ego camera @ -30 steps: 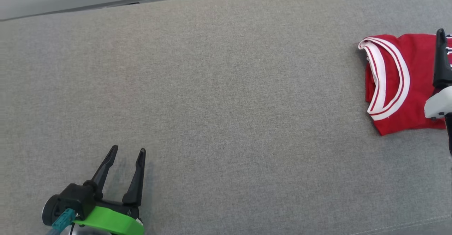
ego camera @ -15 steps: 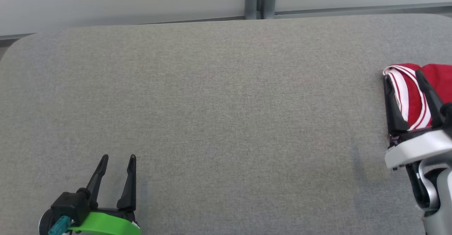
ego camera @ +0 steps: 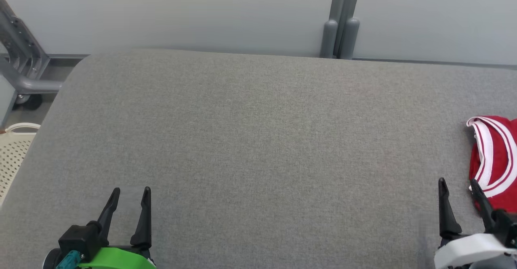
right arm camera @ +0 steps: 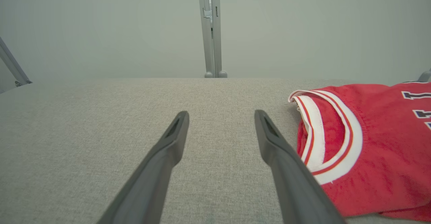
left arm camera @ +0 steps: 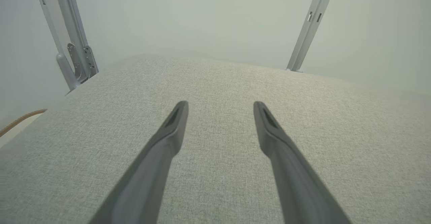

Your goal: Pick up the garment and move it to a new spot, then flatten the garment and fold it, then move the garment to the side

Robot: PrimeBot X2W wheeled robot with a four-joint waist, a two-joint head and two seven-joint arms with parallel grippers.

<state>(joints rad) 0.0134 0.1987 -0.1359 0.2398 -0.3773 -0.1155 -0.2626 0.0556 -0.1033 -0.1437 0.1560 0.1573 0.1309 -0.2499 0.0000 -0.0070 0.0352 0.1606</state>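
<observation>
The garment [ego camera: 499, 160] is a red jersey with white-and-red trim, folded and lying at the far right of the grey padded surface [ego camera: 258, 139]. In the right wrist view the garment [right arm camera: 367, 143] lies flat just right of the fingers, dark lettering at its right edge. My right gripper [ego camera: 457, 186] is open at the lower right, just left of the garment and holding nothing; the right gripper [right arm camera: 221, 116] hovers over bare fabric. My left gripper [ego camera: 130, 191] is open at the lower left, far from the garment, and the left gripper [left arm camera: 220, 107] has nothing between its fingers.
A grey post [ego camera: 339, 22] rises behind the surface against a pale wall. At the far left stand a grey metal frame [ego camera: 20, 59] and a white perforated basket [ego camera: 12, 152] below the surface's edge.
The head camera has tilted up and turned left, so the wall and left frame came into view. The right gripper has drawn back off the garment toward the near edge.
</observation>
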